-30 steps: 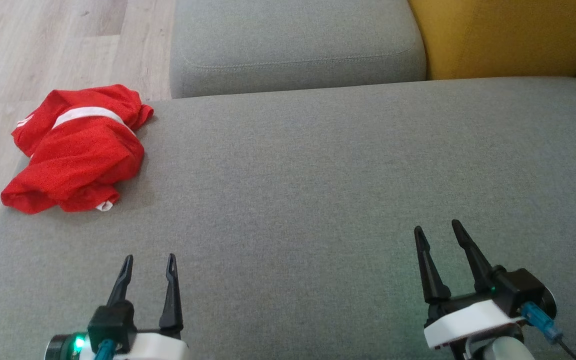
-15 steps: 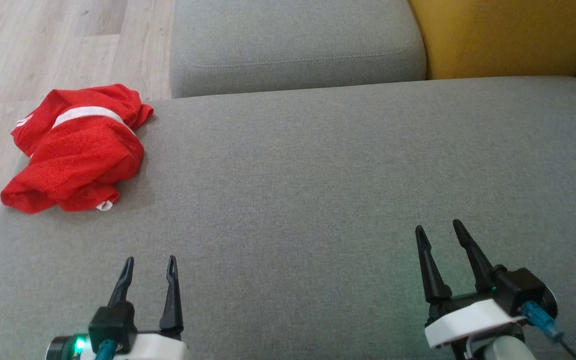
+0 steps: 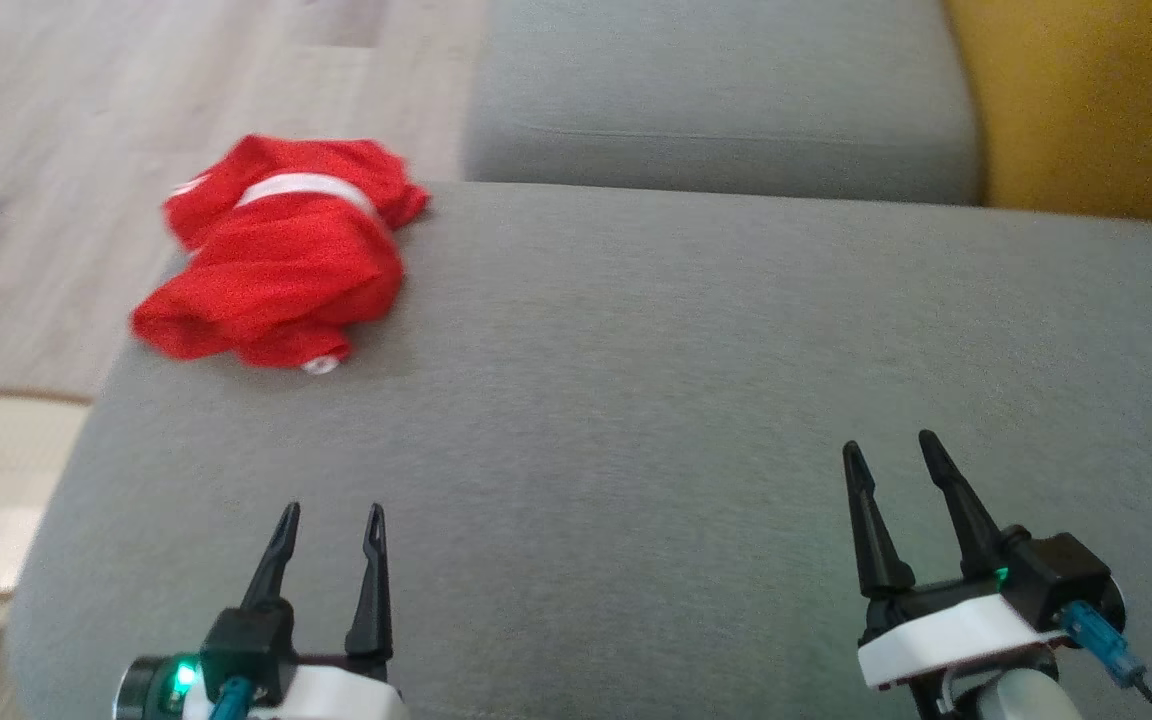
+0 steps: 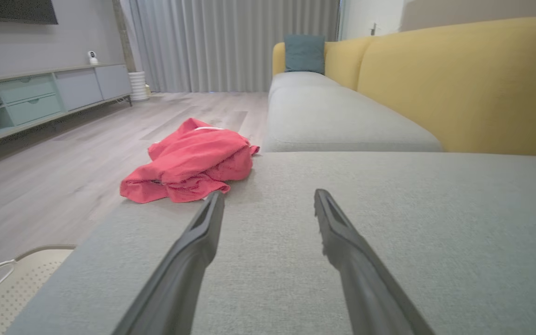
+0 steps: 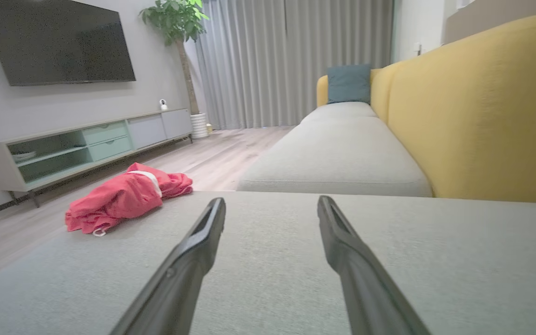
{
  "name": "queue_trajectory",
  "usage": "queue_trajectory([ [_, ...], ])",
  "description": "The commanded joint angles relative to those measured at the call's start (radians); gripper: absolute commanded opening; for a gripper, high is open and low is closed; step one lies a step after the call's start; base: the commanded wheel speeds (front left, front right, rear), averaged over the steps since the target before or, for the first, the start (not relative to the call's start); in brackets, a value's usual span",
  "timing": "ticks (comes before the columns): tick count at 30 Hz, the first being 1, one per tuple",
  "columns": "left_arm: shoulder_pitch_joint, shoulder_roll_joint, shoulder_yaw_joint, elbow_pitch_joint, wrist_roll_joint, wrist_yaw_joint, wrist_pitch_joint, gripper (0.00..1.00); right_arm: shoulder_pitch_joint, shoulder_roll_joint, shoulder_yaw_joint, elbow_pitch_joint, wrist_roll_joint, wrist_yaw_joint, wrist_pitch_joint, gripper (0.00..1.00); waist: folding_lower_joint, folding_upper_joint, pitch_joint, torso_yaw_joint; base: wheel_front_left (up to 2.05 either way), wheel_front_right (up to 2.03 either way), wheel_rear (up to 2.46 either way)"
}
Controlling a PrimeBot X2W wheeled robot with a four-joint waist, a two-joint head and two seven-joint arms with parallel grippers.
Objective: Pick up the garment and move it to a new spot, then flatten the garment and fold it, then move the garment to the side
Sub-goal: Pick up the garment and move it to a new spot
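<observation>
Red garment point(image 3: 281, 265), bunched, stretches near-left to far-right.

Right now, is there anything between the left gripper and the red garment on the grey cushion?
Nothing visible. Only bare grey cushion lies between the open left gripper and the red garment, crumpled at the cushion's far left corner.
</observation>
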Motion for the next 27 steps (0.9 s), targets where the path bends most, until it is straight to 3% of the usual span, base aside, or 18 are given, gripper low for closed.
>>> queue_trajectory([
  [1,-0.048,-0.003,0.029,-0.043,0.007,-0.002,-0.012,1.0,-0.034,-0.008,0.019,-0.039,0.009,0.008,-0.011,1.0,0.0,0.0,-0.013,0.089,0.0,0.0,0.0],
  [4,-0.036,0.009,0.034,-0.08,0.013,0.001,-0.012,1.0,-0.027,-0.008,0.023,-0.049,0.025,0.008,-0.011,1.0,0.0,0.0,-0.021,0.194,0.0,0.0,0.0],
  [11,-0.009,0.037,0.064,-0.104,0.006,0.012,-0.012,1.0,-0.019,-0.008,0.036,-0.052,0.044,0.008,-0.011,1.0,0.0,0.0,-0.026,0.326,0.0,0.0,0.0],
  [21,0.011,0.042,0.1,-0.145,-0.011,0.032,-0.012,1.0,-0.057,-0.008,0.062,-0.041,0.038,0.008,-0.011,1.0,0.0,0.0,0.009,0.366,0.0,0.0,0.0],
  [27,-0.005,0.067,0.116,-0.144,-0.016,0.02,-0.012,1.0,-0.058,-0.008,0.055,-0.039,0.039,0.008,-0.011,1.0,0.0,0.0,0.011,0.366,0.0,0.0,0.0],
])
